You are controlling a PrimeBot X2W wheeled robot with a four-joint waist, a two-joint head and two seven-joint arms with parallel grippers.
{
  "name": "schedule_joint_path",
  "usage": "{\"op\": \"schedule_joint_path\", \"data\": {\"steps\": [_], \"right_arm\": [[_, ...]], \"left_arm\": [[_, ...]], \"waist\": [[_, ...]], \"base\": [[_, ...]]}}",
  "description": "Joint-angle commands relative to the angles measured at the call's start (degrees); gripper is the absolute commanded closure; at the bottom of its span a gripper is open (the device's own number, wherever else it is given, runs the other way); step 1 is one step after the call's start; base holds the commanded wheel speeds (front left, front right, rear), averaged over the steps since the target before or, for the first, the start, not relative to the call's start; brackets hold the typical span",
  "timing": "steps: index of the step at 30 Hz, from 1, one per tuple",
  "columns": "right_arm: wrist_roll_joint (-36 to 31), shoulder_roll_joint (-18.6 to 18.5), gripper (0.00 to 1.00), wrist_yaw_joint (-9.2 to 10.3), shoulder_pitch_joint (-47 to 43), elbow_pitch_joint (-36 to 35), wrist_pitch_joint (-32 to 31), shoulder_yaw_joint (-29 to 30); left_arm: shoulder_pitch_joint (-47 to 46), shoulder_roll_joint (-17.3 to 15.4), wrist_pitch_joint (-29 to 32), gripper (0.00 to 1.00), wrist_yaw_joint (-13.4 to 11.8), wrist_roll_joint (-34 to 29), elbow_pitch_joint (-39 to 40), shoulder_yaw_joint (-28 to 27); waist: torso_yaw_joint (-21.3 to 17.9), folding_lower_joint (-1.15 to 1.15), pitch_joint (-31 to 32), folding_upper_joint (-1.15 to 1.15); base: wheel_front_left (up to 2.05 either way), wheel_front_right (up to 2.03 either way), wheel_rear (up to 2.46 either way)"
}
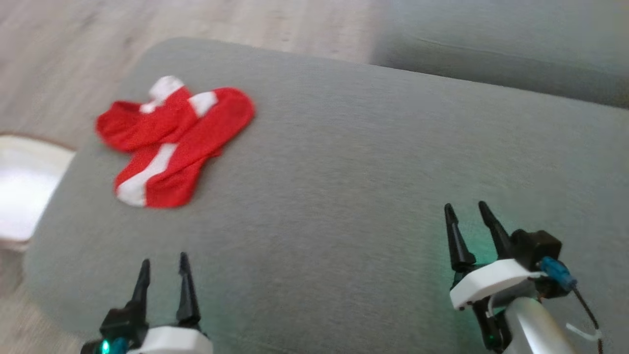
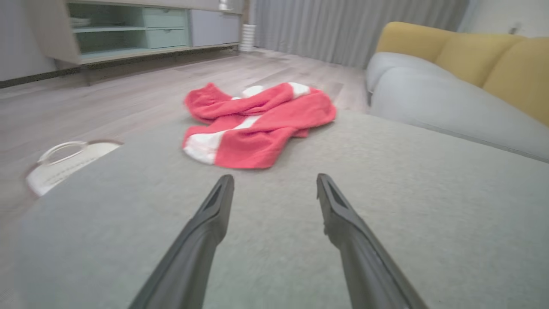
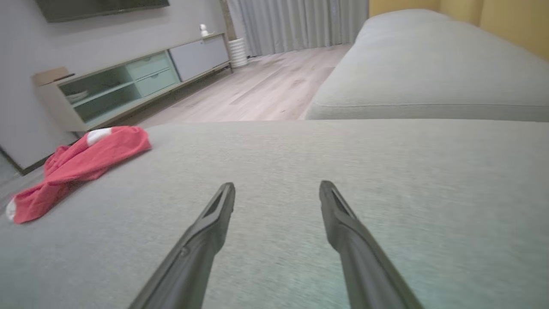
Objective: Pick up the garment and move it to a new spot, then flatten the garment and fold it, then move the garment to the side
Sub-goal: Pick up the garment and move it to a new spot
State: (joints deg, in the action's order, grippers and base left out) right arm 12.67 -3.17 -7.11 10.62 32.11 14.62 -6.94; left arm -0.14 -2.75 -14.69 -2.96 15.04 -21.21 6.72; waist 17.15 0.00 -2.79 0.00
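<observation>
A red garment (image 1: 172,142) with white stripes lies crumpled on the far left part of a grey cushion (image 1: 344,162). In the left wrist view the garment (image 2: 257,124) is straight ahead of the open fingers. From the right wrist it appears as a red heap (image 3: 81,165) off to the left. My left gripper (image 1: 164,268) stands open at the cushion's near edge, below the garment and apart from it. My right gripper (image 1: 467,211) is open over the cushion's near right part, far from the garment. Neither holds anything.
A white, brown-rimmed round object (image 1: 24,187) sits on the floor just left of the cushion. A grey sofa seat (image 1: 501,54) adjoins at the back right, with yellow backrests (image 2: 472,56). Wooden floor (image 1: 73,44) and a low cabinet (image 2: 128,30) lie beyond.
</observation>
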Motion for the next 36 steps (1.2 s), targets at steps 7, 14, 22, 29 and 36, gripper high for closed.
{"op": "schedule_joint_path", "data": {"steps": [7, 14, 22, 29, 36], "right_arm": [[2.83, 0.28, 0.00, -0.37, 1.33, -0.78, 0.38, -6.15], [4.07, 0.29, 0.00, -0.37, 1.93, -0.22, 0.38, -8.51], [3.53, -0.74, 0.00, -0.37, 3.07, -2.14, 0.38, -8.14], [4.18, -3.29, 0.00, -0.37, 4.94, -5.80, 0.38, -8.66], [4.38, -5.63, 0.00, -0.37, 6.87, -10.94, -0.83, -6.99]], "left_arm": [[2.31, -0.12, -0.31, 0.00, -0.12, 0.01, 1.70, -5.42], [2.64, -0.12, -0.31, 0.00, 0.72, -0.02, 1.04, -6.80], [-8.83, -1.79, -0.31, 0.00, 6.74, -1.21, -2.06, -11.80], [-22.44, -8.17, -0.31, 0.00, 9.81, -0.66, -10.44, -12.00], [-33.48, -11.83, 2.04, 0.00, 10.40, 4.32, -20.60, -9.35]], "waist": [[11.11, 0.00, 0.18, 0.00], [10.89, 0.00, -0.28, 0.00], [7.24, 0.00, -5.51, 0.00], [4.12, 0.00, -10.67, 0.00], [0.96, 0.00, -15.37, 0.00]], "base": [[0.00, 0.00, 0.00], [0.00, 0.00, 0.00], [0.00, 0.00, 0.00], [0.00, 0.00, 0.00], [0.00, 0.00, 0.00]]}}
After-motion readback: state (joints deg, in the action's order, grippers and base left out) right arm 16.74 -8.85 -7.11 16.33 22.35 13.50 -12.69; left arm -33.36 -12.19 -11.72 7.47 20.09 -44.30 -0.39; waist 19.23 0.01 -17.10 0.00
